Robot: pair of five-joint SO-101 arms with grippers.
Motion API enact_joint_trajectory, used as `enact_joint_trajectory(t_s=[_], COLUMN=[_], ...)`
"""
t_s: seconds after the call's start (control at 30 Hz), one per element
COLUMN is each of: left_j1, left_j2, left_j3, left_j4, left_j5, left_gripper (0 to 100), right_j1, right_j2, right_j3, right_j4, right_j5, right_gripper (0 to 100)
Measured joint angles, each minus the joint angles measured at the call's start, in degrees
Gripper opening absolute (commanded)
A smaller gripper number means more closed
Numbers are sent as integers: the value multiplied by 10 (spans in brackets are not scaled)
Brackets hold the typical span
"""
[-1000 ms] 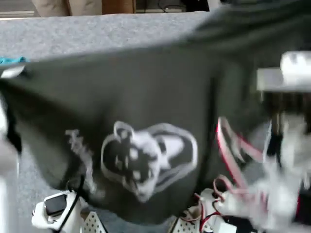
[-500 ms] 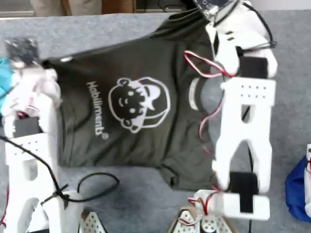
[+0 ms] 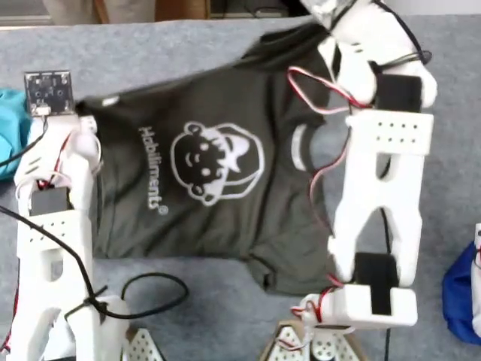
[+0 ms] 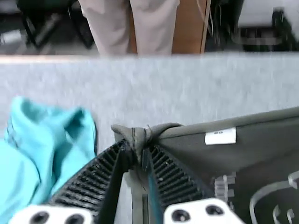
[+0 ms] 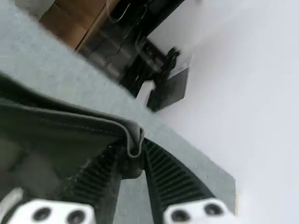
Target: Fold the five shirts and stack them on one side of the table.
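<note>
I've got the dark shirt (image 3: 210, 188) held up off the desk (image 3: 150, 53) by its far edge, print side up. My L gripper (image 4: 138, 156) is pinching one corner, near the small white tag (image 4: 220, 136). My R gripper (image 5: 133, 154) is pinching the shirt's far edge, cloth bunched in its grip. A teal shirt (image 4: 42, 158) sits just beside the L corner, and a blue shirt (image 3: 462, 293) is at the other side. My plan: lower both ends evenly, keep the cloth tight, then fold it in half. Go slow so nothing slips, & don't drag the teal shirt.
</note>
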Motion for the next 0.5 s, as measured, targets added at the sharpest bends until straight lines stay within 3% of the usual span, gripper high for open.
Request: enact_joint_trajectory(t_s=[0.13,0.5], left_j1=[0,0], left_j2=[0,0], left_j3=[-13,-15], left_j4=[103,255], left_j5=[-37,-51], left_gripper=[20,20], right_j1=[-17,-18], right_j2=[0,0], right_j3=[-46,-59], right_j4=[137,345], right_j5=[77,122], right_gripper=[5,5])
